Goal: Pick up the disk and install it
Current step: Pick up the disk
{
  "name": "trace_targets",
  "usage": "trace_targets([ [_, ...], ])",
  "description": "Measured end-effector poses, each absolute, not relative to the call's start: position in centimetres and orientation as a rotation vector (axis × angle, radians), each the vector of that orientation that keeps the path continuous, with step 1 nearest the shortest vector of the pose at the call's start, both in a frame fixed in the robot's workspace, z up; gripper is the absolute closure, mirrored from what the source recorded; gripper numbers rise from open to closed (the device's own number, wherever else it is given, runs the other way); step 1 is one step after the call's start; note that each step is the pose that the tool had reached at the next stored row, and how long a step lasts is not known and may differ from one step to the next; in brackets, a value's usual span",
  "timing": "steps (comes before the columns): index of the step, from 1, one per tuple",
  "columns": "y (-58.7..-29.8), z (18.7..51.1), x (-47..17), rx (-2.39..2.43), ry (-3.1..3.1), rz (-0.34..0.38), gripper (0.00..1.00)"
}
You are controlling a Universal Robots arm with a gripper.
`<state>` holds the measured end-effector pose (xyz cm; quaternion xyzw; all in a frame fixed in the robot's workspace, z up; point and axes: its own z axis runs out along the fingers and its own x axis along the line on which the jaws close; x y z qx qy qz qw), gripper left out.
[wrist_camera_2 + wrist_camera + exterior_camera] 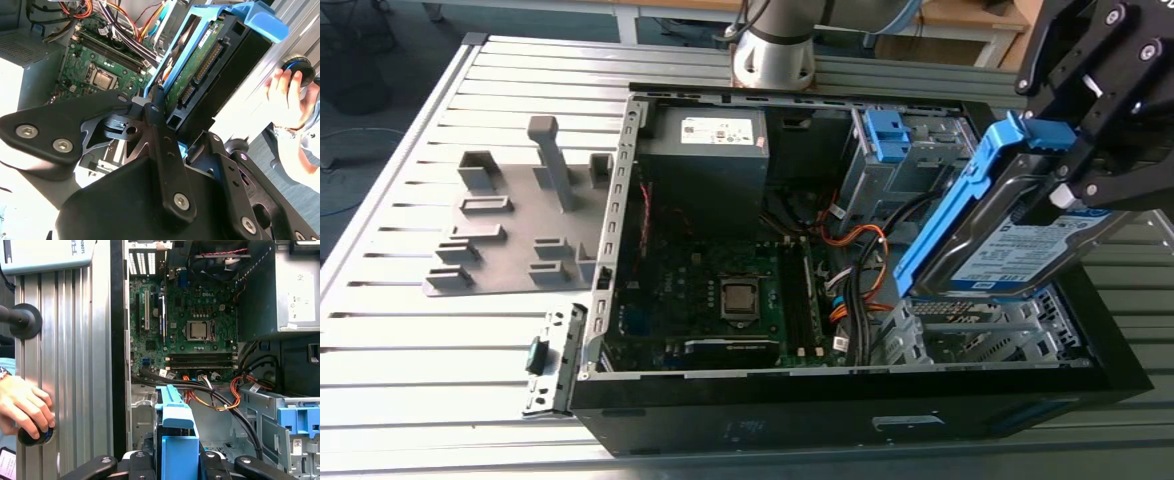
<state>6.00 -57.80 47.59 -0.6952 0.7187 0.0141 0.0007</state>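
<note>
I see a ribbed silver aluminium table [400, 335] bearing an open black computer case [787, 425], with a grey plastic fixture plate [507, 250] just beside it.

Seen in the exterior view, the end effector [1074, 165] runs off the top and right edges, so its upper links are lost; it covers the upper corner of the disk [1007, 255]; the disk in turn hides part of the drive cage [907, 165] behind it; the arm's base [774, 45] is cut by the top edge; the sticker [720, 128] on the power supply carries print too small to tell; in the first wrist view a person's hand [22, 407] is clipped at the picture's edge, and the knob [30, 439] under it is mostly covered.
</note>
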Motion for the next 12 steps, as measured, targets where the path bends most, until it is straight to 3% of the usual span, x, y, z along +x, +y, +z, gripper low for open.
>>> trace_targets([
  [12,-57.8,47.57,6.65,-2.183,2.257,0.044,0.63],
])
